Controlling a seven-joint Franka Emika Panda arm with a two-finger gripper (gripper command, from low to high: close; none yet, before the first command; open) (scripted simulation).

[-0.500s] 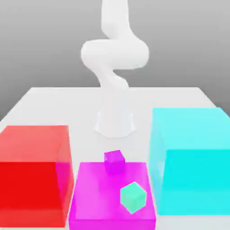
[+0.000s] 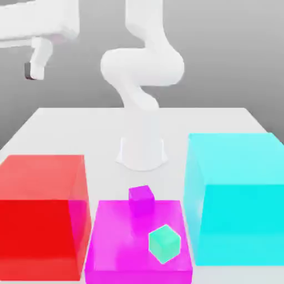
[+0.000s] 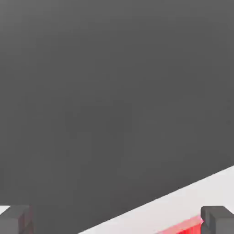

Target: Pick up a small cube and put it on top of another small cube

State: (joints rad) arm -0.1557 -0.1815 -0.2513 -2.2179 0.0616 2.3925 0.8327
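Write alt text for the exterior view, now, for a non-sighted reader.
Mint-green small cube and magenta small cube at a flat magenta block, between red box and cyan box; robot arm behind, pincer raised upper left.

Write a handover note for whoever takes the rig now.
Hand: open, nothing between the fingers, raised at the exterior view's upper left.
Mint-green cube: at the low magenta box, between red box and cyan box; nothing on top.
Done: no stack yet.
Left: grasp a small cube, place it on another, release.
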